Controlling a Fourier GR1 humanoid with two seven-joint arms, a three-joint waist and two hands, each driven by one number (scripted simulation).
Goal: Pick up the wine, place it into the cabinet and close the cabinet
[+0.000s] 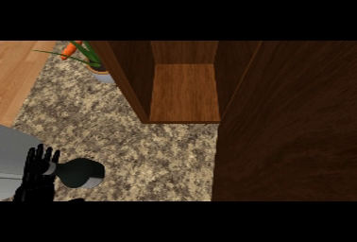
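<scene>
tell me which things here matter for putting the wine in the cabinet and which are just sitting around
For the job:
- wine bottle, dark, on the counter beside the left hand
- cabinet, standing open
- cabinet door, swung out at right

Just there:
- potted plant at the back
- granite counter

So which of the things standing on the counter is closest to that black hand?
The dark wine bottle, right beside the left hand at the lower left. The potted plant stands far off by the open cabinet.
</scene>
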